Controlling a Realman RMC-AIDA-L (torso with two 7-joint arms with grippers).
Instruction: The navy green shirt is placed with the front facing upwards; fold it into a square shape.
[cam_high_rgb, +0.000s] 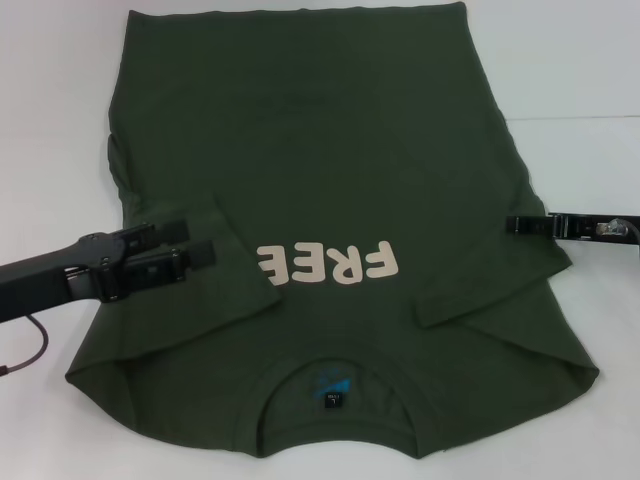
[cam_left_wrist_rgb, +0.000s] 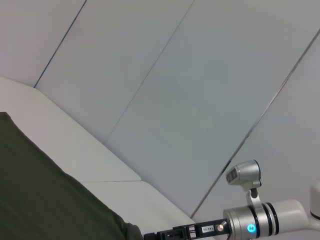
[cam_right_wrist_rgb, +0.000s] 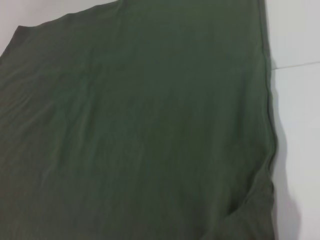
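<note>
Even, diffuse overhead light fills all three views, bright enough that the white tabletop nearly washes out and loses its texture. The dark olive-green cotton T-shirt reads flat and low in contrast, its folds marked only by faint shading. The black left gripper casts a soft, weak shadow on the cloth. The head view is sharp; the right wrist view is soft and slightly blurred. No hard glare shows, only a pale sheen on the wall panels.
</note>
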